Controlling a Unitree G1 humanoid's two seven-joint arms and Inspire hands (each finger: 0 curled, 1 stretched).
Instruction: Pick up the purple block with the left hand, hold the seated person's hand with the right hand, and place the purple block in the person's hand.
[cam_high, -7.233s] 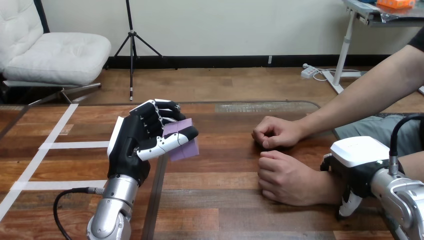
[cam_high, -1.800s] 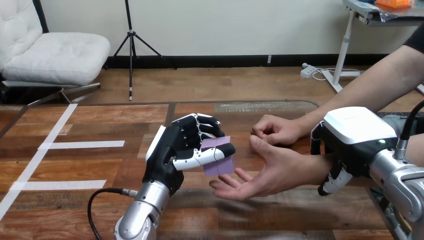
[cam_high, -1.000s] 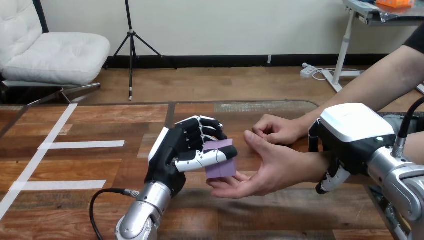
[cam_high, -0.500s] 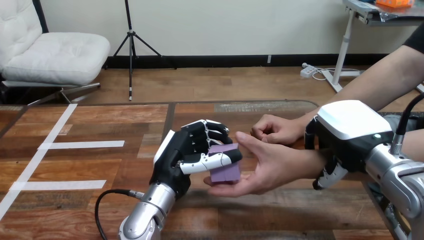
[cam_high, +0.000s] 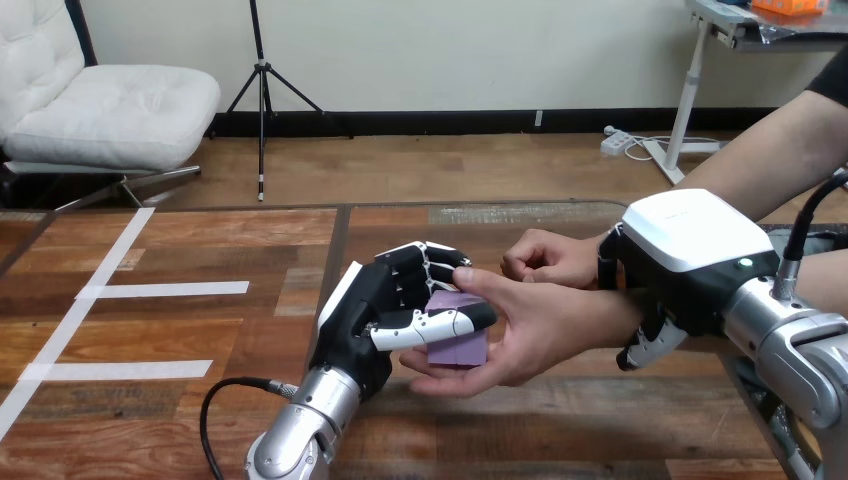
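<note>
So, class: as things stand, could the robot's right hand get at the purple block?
Probably not. The right hand is curled round the person's wrist, and the block sits in the person's palm, gripped by the left hand. Both block the way.

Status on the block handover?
Left robot hand shut on purple block, block resting in the person's hand, not released. Right robot hand over the person's wrist. Nothing in the way.
</note>
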